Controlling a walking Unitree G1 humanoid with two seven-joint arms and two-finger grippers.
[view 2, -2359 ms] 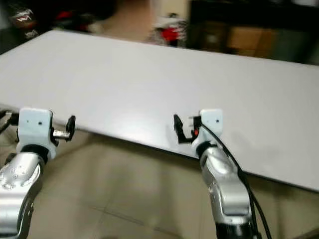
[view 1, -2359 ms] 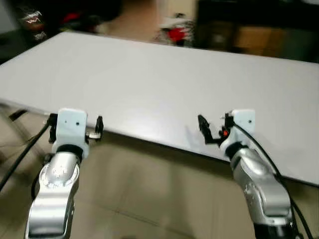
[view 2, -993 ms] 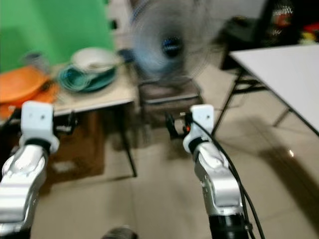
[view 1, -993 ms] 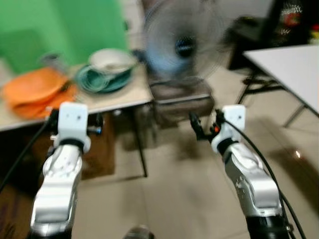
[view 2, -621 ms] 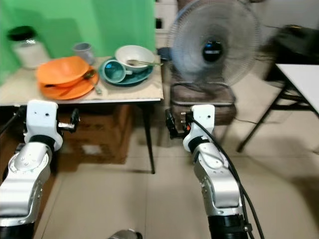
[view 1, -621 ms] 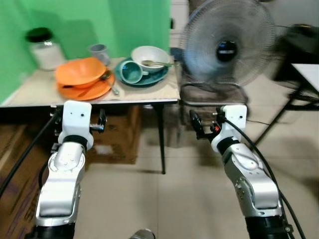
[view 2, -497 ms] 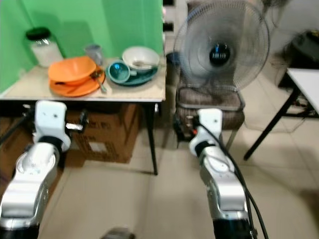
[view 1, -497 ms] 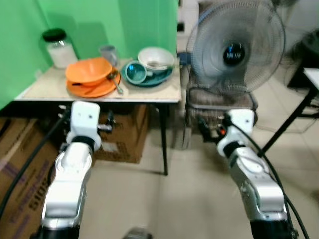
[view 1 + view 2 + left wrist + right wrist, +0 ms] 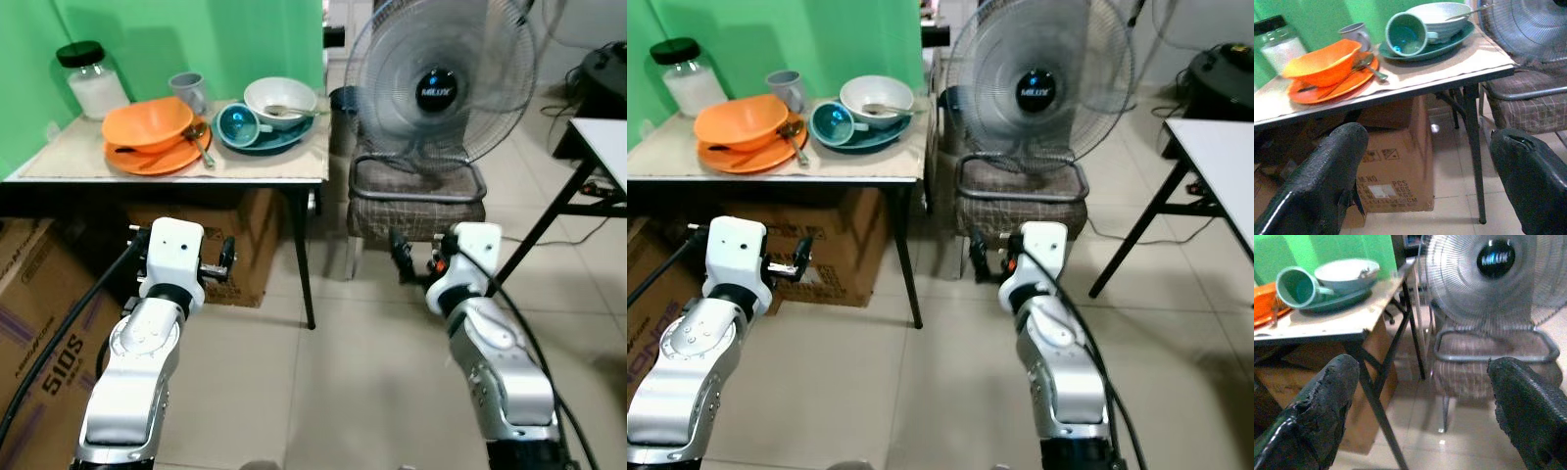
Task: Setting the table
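Head views: camera has swung from the white table to a small side table (image 9: 284,174) far left, now closer and sharp. Orange bowl (image 9: 147,123) on orange plate, teal mug (image 9: 238,123), white bowl (image 9: 280,98). Left wrist: left hand (image 9: 1425,171) spread, empty. Right wrist: right hand (image 9: 1420,401) spread, empty. Fetching dishes comes next.

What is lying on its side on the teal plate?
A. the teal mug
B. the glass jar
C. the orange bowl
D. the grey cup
A: the teal mug lies tipped over on the teal plate, its opening facing the camera, beside the white bowl.
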